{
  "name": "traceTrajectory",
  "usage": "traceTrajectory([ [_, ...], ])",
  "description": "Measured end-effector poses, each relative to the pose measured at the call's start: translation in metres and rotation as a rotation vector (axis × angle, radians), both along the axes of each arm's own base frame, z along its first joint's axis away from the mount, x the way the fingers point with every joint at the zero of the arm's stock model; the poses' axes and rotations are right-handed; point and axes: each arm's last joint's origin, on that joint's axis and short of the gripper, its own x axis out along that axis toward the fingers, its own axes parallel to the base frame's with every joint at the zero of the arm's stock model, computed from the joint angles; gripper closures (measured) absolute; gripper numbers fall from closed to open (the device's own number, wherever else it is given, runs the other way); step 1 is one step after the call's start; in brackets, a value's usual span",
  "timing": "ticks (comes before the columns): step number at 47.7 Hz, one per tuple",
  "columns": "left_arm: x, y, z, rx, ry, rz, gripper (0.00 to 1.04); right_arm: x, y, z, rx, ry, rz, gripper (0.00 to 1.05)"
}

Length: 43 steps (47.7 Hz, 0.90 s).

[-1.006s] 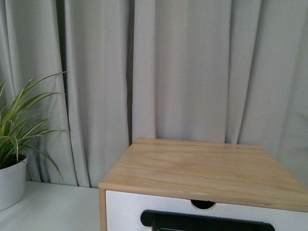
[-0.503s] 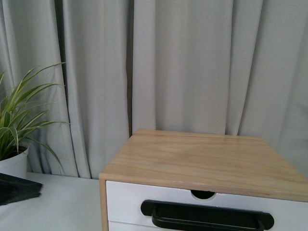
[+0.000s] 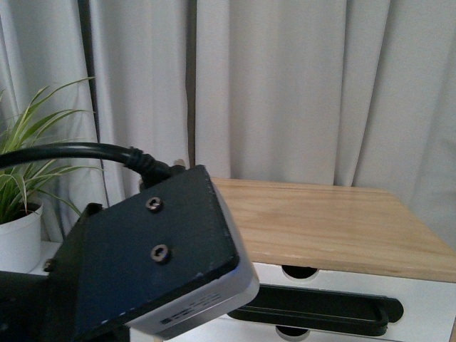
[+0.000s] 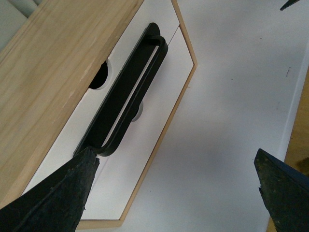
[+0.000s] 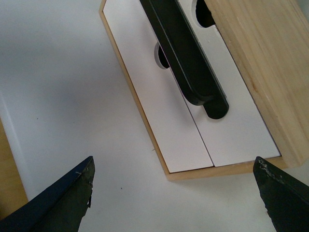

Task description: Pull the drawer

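The drawer is the white front just under the wooden cabinet top, with a half-round notch and a long black bar handle. It looks flush with the front below it. The left wrist view shows the handle and notch. My left gripper is open over the white table, one fingertip beside the handle's end. In the right wrist view the handle runs above my open right gripper, which holds nothing and stands off from the cabinet's front.
My left arm's black wrist housing and its cable fill the front view's lower left, hiding the cabinet's left side. A potted plant stands at far left before grey curtains. A second white drawer front lies below. White tabletop lies in front.
The left arm's wrist housing has risen into the front view and now covers the cabinet's left part. The cabinet shows slightly higher in the picture.
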Motion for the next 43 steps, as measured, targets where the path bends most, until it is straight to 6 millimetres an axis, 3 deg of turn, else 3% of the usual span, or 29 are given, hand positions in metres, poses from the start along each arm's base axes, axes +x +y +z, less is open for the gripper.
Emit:
traceTrajectory([
  [25, 0.042, -0.028, -0.017, 0.156, 0.017, -0.014, 0.06, 0.032, 0.024, -0.015, -0.081, -0.011, 0.070, 0.09],
  [43, 0.063, -0.041, -0.016, 0.196, -0.001, -0.001, 0.06, 0.058, 0.042, -0.021, -0.072, -0.058, 0.080, 0.09],
])
